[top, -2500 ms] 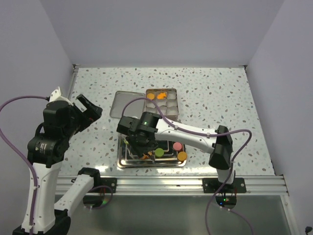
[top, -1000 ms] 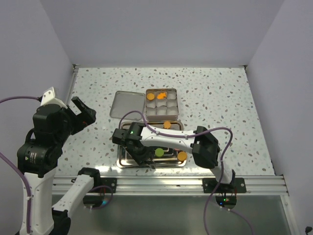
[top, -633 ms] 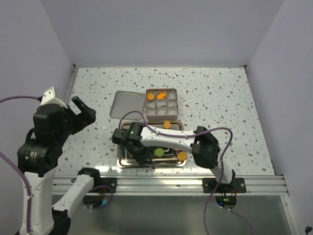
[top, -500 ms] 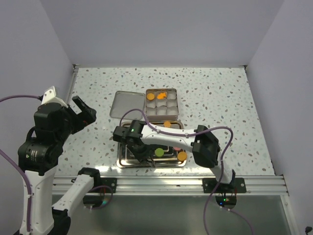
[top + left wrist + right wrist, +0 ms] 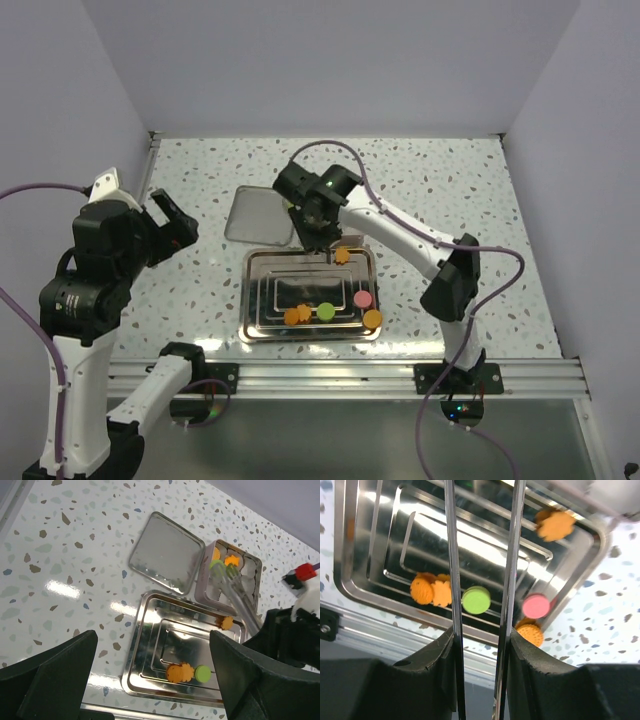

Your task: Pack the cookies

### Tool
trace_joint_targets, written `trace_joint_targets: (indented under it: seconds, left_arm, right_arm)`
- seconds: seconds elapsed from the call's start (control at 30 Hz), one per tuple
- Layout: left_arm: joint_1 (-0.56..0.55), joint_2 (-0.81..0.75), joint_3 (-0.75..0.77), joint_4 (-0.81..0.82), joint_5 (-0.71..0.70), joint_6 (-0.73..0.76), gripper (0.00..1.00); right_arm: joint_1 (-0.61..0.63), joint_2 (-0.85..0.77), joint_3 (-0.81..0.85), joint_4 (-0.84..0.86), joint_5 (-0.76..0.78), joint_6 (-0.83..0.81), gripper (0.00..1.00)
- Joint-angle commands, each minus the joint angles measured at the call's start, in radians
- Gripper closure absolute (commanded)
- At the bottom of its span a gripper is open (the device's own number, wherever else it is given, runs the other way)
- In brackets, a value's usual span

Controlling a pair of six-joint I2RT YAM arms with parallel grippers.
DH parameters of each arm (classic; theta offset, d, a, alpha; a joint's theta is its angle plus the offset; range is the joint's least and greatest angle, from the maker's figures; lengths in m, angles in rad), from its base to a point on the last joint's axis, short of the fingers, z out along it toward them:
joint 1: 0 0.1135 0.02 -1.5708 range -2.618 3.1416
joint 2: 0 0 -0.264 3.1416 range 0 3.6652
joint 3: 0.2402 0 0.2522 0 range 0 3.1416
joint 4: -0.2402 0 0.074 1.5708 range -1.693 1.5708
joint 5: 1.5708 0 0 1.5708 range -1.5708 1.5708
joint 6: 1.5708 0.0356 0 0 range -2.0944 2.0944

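Cookies lie on the steel tray (image 5: 250, 300): an orange disc touching an orange flower (image 5: 441, 593), a green disc (image 5: 476, 600), a pink disc (image 5: 536, 606), an orange disc (image 5: 530, 635) and a flower (image 5: 555, 525) at the back rim. My right gripper (image 5: 482, 635) is shut on long metal tongs (image 5: 240, 600). It hangs above the tin (image 5: 250, 587), and the tong tips are in the air over the tin, near its two orange cookies (image 5: 231, 560). Something green shows at the tips; I cannot tell whether it is a cookie. My left gripper (image 5: 154, 635) is open and empty, raised at the left.
The tin's flat lid (image 5: 167, 560) lies on the speckled table just left of the tin and behind the tray. In the top view my right arm (image 5: 400, 235) arches over the tin and the tray's back right corner. White walls enclose the table.
My right gripper with the tongs rose from the tray's front left and swung back over the tin. Its jaws drew in slightly. The left arm barely moved.
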Motion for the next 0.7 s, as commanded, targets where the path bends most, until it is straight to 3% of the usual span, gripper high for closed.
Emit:
trace_joint_targets:
  seconds: [0.0,0.3,0.67]
  left_arm:
    - [0.004,0.011,0.033,0.034,-0.008,0.033,0.0]
    - [0.004,0.041,0.041,0.071,0.03,0.024,0.0]
    - [0.004,0.075,0.035,0.107,0.058,0.01,0.0]
  right_arm:
    - [-0.075,-0.091,0.052,-0.135,0.049,-0.059,0.66]
    - [-0.318,-0.08,0.04,-0.098,-0.023,-0.144,0.66]
    - [-0.421,-0.031,0.031,-0.05,-0.134,-0.182,0.66]
